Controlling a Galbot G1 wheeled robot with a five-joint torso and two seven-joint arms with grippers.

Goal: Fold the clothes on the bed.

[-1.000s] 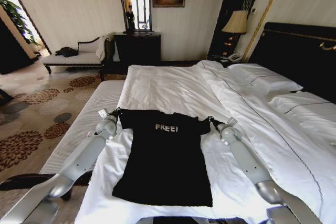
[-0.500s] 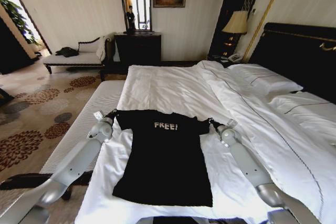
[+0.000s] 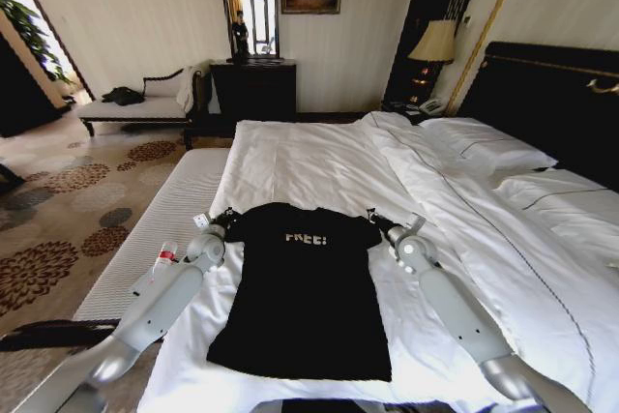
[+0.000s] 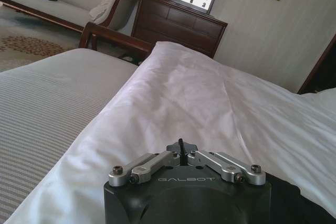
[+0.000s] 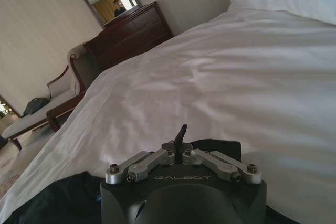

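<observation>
Both grippers pinched on the top's (image 3: 302, 287) shoulders: left gripper (image 3: 228, 221) on one corner, right gripper (image 3: 379, 223) on the other. Top lies flat on the bed (image 3: 319, 157), hem trailing behind them. Symmetric grip probably keeps the fold edge straight.

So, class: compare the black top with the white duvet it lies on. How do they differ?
The black top is dark with white lettering; the white duvet is plain. The top is small, the duvet spreads across the bed. A pincer is at each shoulder of the top; none touches the duvet farther up. Both are soft fabric, lying flat.
</observation>
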